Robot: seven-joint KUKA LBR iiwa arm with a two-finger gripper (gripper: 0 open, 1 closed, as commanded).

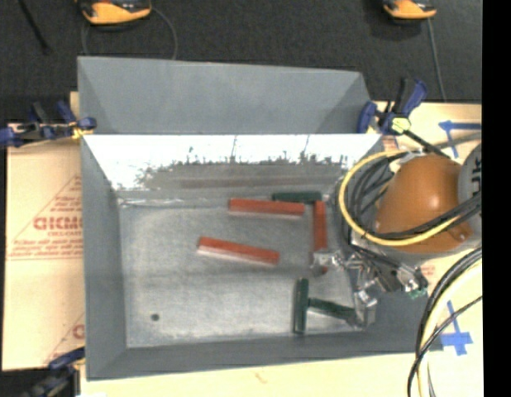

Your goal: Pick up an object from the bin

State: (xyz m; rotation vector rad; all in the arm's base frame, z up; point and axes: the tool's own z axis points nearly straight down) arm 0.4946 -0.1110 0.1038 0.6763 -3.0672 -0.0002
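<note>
**Supervisor:** Now, report the position of the gripper [355,284].

**Operator:** I read it low over the right end of the grey metal bin [102,246], in the corner nearer the view's bottom edge. The orange domed wrist cover [417,201] and its looped yellow cables [348,190] overhang the right wall, as expected with the arm entering from that side.

**Supervisor:** State the jaw condition.

**Operator:** I cannot tell whether it is open or closed; the metal parts overlap. I confirm nothing as held.

**Supervisor:** Identify the nearest object.

**Operator:** A short dark-green flat bar [328,308] lies crosswise on the floor just beside the gripper. Its left end meets a second dark-green flat bar [299,304] lying lengthwise, forming a T. I judge the crosswise bar the likely target; it sits close to the right wall, which explains the steep, tucked approach.

**Supervisor:** Other contents?

**Operator:** A narrow red bar [320,226] lies lengthwise just behind the gripper. Two long red flat bars [237,251] [266,208] and a third dark-green bar [295,197] lie flat mid-floor, well apart from the gripper.
</note>
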